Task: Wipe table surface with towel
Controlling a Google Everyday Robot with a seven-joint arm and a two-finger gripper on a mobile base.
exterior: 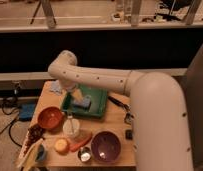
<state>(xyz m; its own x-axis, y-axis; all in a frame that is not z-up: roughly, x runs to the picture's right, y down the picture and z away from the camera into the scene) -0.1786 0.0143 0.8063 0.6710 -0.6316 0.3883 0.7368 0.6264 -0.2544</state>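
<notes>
One green tray (98, 104) holding a bluish pad (81, 104), jaws well above it, spread or pressed together unclear

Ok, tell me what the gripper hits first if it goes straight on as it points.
The gripper points down into the green tray, well above the folded grey-blue cloth lying in it. It would probably meet that cloth first, though depth is hard to judge here.
</notes>
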